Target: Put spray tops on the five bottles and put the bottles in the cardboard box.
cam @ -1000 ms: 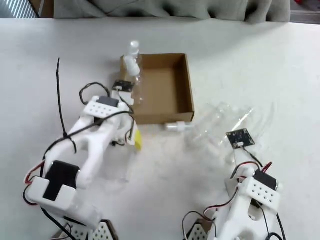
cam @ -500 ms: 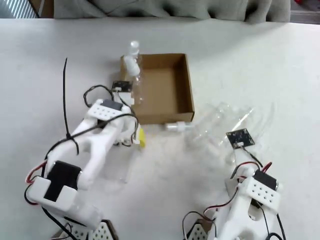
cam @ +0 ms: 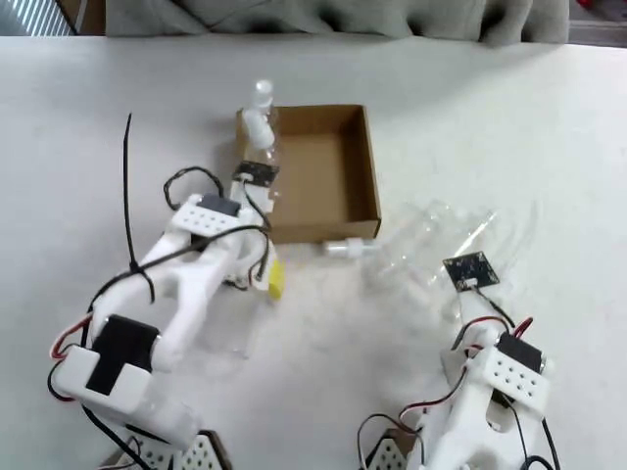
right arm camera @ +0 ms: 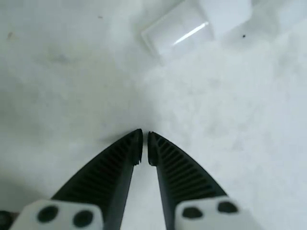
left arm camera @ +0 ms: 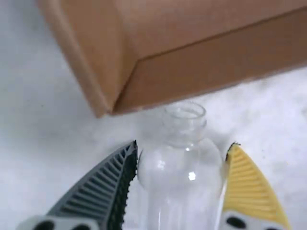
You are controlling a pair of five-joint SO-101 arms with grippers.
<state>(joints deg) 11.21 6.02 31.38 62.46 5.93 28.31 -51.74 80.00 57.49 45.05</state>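
Observation:
In the left wrist view a clear bottle (left arm camera: 184,167) with a bare open neck sits between the grey and yellow fingers of my left gripper (left arm camera: 182,148), which is shut on its shoulders. Its neck points at the front left corner of the cardboard box (left arm camera: 192,62). From above, the left gripper (cam: 265,276) is at that corner of the box (cam: 367,166). My right gripper (right arm camera: 145,143) is shut and holds nothing, low over the table, with a white spray top (right arm camera: 184,28) just beyond it.
A capped bottle (cam: 260,122) leans at the box's far left corner. A loose spray top (cam: 348,248) lies before the box's front wall. Several clear bottles (cam: 431,235) lie right of the box, ahead of the right arm (cam: 495,367).
The left arm has shifted slightly to the right, toward the box's front left corner, with the bottle in its gripper. The right arm has kept still.

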